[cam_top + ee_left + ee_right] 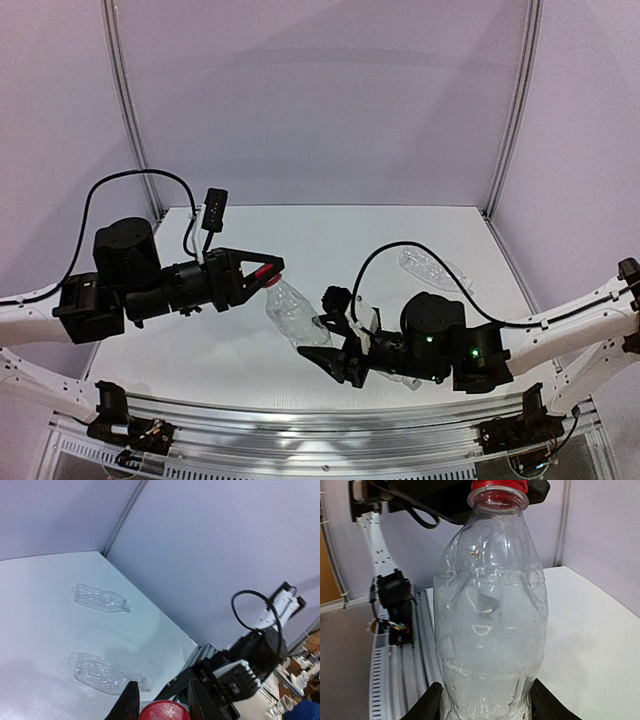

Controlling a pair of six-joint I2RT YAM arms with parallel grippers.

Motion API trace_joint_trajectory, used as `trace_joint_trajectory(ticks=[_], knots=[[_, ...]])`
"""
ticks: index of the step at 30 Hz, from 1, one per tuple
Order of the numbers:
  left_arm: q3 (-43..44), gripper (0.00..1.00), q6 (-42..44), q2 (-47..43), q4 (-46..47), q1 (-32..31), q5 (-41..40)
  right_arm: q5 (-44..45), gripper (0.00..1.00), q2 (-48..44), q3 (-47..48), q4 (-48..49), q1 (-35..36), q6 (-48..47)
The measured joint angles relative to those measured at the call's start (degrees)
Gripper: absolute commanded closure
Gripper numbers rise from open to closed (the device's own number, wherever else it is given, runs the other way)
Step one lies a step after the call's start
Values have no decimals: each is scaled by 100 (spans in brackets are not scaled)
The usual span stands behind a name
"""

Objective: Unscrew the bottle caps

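A clear plastic bottle is held up off the table between the two arms, tilted, neck toward the left arm. Its bright red cap sits between the fingers of my left gripper, which is shut on it. In the left wrist view the red cap fills the gap between the two black fingers of the left gripper. My right gripper clamps the bottle's lower body. In the right wrist view the bottle rises between the right gripper's fingers, red cap at the top.
Two more clear bottles lie on their sides on the white table, one far and one nearer. The far bottle lies by the right back corner. Grey walls close the back and sides. A metal rail runs along the near edge.
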Motion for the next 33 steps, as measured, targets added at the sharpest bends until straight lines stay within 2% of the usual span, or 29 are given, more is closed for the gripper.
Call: trace_joint_trajectory(ticks=[3, 6, 9, 15, 19, 23, 28, 33], knots=[[173, 83, -247, 234, -219, -59, -693, 603, 100, 249, 192, -140, 72, 13], [192, 76, -433, 389, -319, -79, -1115, 999, 100, 428, 295, -289, 87, 17], [186, 60, -577, 413, -426, -114, -1314, 1176, 100, 501, 315, -343, 129, 7], [127, 19, -520, 125, -730, -166, -1593, 1556, 100, 501, 321, -358, 107, 140], [72, 4, -380, -234, -872, -166, -1729, 1585, 100, 455, 321, -415, 103, 264], [-33, 1, -208, -647, -973, -155, -1788, 1434, 100, 262, 326, -525, 103, 518], [-57, 1, 24, -1093, -1167, -70, -1755, 778, 100, -15, 546, -894, 101, 1182], [-173, 3, 227, -1381, -1104, 232, -1252, 83, 100, -387, 748, -1224, 101, 1937]])
